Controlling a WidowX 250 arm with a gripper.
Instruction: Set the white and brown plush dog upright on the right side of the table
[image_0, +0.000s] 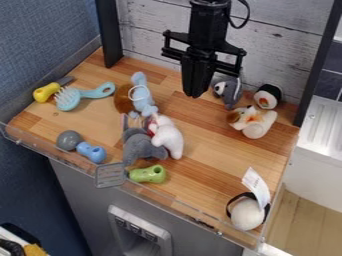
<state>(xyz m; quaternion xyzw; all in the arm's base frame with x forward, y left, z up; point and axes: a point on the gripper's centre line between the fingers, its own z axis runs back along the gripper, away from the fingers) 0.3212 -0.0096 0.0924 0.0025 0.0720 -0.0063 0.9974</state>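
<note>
Gripper (195, 95): closed and empty, as we see it, above the counter's (217, 157) rear.
Small gray plush (230, 93): near the gripper; a low sideways sweep could, we judge, topple it.
White plush (169, 138): against a bigger gray plush (139, 146); clutching one could drag both.
Spatula (110, 175): blade at the front lip; we fear a bump could tip it off.

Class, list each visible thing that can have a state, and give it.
Tool: shut, pointing down
Hairbrush: lying, bristles up
Green-handled spatula: lying
Blue-handled utensil: lying
Yellow-handled utensil: lying
Grey soft toy: touching white toy
Blue soft toy: against brown toy
Tagged toy: tag attached
Striped toy: pose unclear
Black-capped toy: pose unclear
Spotted toy: lying
</note>
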